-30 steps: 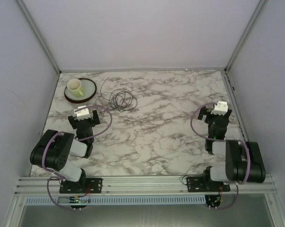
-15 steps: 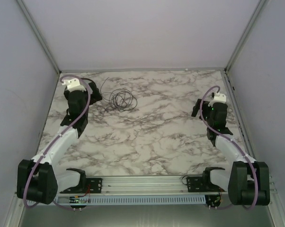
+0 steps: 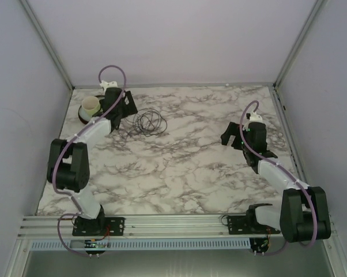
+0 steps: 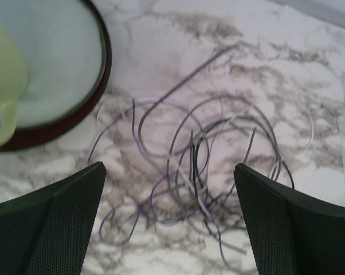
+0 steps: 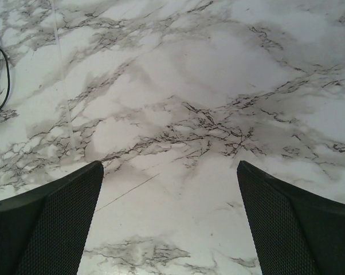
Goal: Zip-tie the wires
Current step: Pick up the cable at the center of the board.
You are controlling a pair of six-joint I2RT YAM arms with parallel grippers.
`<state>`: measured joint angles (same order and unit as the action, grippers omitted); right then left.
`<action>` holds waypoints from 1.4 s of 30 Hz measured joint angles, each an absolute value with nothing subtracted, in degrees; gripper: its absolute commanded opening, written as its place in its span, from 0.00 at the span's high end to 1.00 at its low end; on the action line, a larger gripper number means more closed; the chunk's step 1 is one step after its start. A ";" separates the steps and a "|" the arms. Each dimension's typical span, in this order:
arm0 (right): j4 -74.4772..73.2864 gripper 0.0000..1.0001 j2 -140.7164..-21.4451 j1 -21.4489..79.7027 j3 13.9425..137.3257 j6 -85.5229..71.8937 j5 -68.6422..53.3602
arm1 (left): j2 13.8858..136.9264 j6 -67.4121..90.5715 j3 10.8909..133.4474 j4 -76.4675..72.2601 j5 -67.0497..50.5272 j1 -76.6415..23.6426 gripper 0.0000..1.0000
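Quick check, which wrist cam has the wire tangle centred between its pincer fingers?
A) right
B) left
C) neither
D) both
B: in the left wrist view the wires lie in the middle of the frame, between the fingers of the open left pincer and next to the plate. The open right pincer faces mostly bare marble table, with wire only at the left edge of its frame.

The left arm (image 3: 95, 130) is pointing toward one o'clock and the right arm (image 3: 277, 173) toward eleven o'clock. The left gripper (image 3: 126, 107) and right gripper (image 3: 228, 137) are hanging with jaws spread wide.
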<state>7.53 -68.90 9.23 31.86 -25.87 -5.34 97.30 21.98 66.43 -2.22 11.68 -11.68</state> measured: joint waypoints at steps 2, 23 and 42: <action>7.18 0.01 -69.01 9.32 31.90 -26.26 -5.37 | 100.90 21.06 70.70 -2.17 12.12 -11.68 0.12; 6.37 0.01 -69.25 13.67 34.13 -27.24 -4.97 | 114.28 7.90 85.19 0.36 21.47 -15.05 1.00; 14.52 0.01 -73.91 23.11 37.78 -27.62 -6.87 | 88.44 5.93 107.61 6.37 17.61 -22.06 1.00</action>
